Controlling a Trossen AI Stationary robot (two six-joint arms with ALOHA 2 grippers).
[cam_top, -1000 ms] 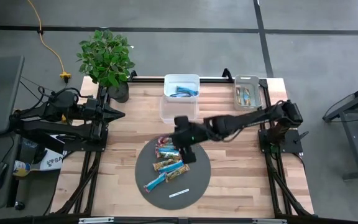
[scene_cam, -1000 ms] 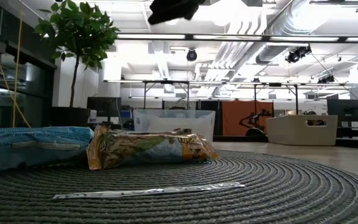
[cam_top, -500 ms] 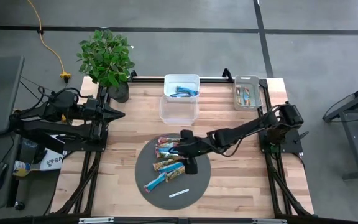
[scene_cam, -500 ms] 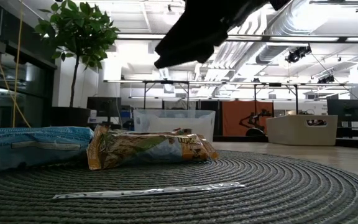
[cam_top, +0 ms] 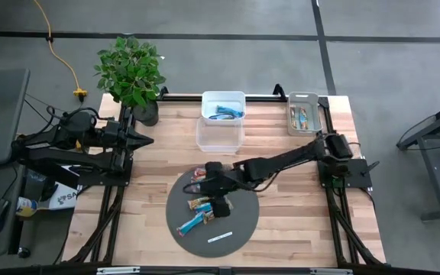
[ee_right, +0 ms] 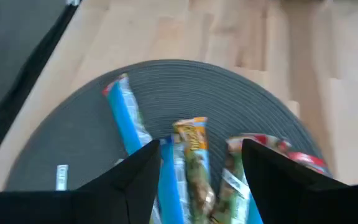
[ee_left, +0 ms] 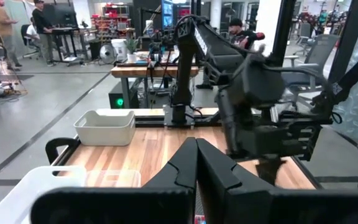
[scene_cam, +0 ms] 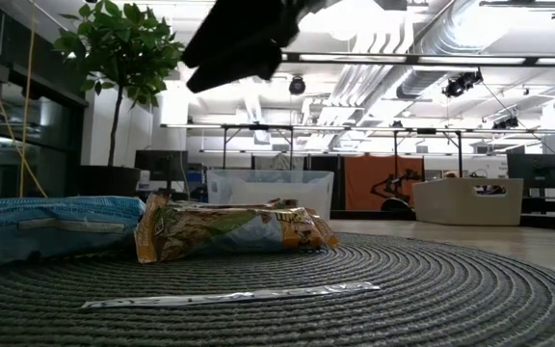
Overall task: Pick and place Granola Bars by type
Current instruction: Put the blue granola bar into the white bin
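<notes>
Several granola bars lie flat on the round dark mat (cam_top: 239,229): a red-pink one (cam_top: 198,173), a blue one (cam_top: 191,224) and tan-and-green ones (cam_top: 198,202). My right gripper (cam_top: 220,202) hovers open above them. In the right wrist view its fingers stand either side of a tan-and-green bar (ee_right: 192,152), without touching it. A blue bar (ee_right: 127,119) and a red-pink bar (ee_right: 303,159) lie beside it. In the low view the gripper (scene_cam: 239,39) hangs high above the tan bar (scene_cam: 229,229). My left gripper (cam_top: 148,139) waits shut at the table's left side.
A thin white strip (cam_top: 220,237) lies on the mat's near part. At the far edge stand a white bin (cam_top: 223,98) with blue bars, a clear bin (cam_top: 219,134) in front of it, and a grey bin (cam_top: 304,99) with tan bars. A potted plant (cam_top: 132,72) stands far left.
My right gripper has come down over the mat, moving toward the table's near edge and then to the left, and now hangs above the middle bars. The bars have not moved.
</notes>
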